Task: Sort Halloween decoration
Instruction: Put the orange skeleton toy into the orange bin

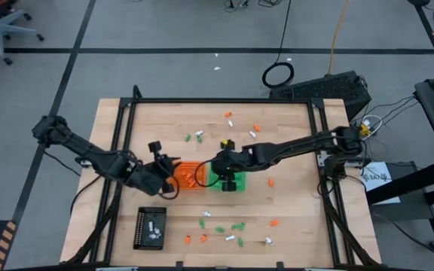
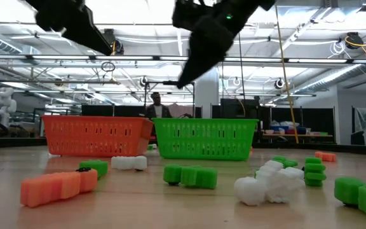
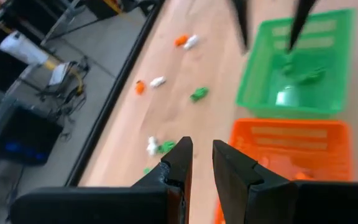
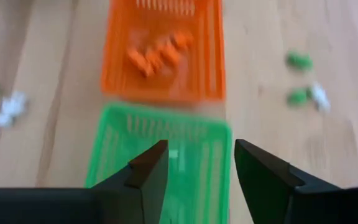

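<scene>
Where trinkets (image 1: 218,229) scatter, wooden table (image 1: 292,203) shows.

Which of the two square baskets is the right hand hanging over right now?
The green basket. The right hand is open directly above it, while the orange basket, which holds orange pieces, sits just beyond it, nearer the left hand.

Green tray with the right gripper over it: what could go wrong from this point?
1. The right gripper hangs open above the green tray, close to the left gripper at the orange tray; the arms could collide.
2. The two trays touch, so a nudge to one may shift the other.
3. Something pale lies in the green tray; it may be a missorted white trinket, though it is too blurred to tell.
</scene>
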`<state>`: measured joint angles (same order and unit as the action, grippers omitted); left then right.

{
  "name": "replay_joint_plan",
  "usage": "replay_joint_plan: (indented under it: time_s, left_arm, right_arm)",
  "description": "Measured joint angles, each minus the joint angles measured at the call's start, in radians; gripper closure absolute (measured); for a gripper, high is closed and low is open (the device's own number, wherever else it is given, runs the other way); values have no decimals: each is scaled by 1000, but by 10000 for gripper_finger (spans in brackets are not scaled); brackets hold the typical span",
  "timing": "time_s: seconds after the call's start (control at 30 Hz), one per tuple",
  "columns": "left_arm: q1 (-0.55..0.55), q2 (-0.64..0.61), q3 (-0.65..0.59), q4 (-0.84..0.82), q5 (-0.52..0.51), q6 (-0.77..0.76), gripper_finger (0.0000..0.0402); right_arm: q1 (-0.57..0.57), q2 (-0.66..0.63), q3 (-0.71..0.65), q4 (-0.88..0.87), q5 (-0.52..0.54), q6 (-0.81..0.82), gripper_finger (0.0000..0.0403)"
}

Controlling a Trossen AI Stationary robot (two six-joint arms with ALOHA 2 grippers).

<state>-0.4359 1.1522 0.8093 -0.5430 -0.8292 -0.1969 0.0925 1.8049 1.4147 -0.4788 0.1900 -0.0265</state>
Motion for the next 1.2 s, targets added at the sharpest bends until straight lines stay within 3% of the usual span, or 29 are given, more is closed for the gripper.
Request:
replay_joint_plan:
  time_s: [0.13,0.37,0.53,0.7,0.93,1.2]
  left_arm:
    - [81,0,0,-45,45,3,340]
    - [217,0,0,-75,167,20,340]
    - [248,0,-3,-65,194,20,340]
    - [247,0,-35,-52,193,20,340]
    - [247,0,-95,32,195,28,340]
    - [247,0,-100,62,195,28,340]
  right_arm:
    - [14,-27,0,-126,81,70,241]
    - [30,-52,-5,-297,342,72,262]
    - [-12,-73,-96,-290,466,60,269]
    - [-128,-176,-291,-112,377,25,267]
    - [-360,-310,-613,352,107,20,266]
    - [-532,-307,-727,455,69,67,266]
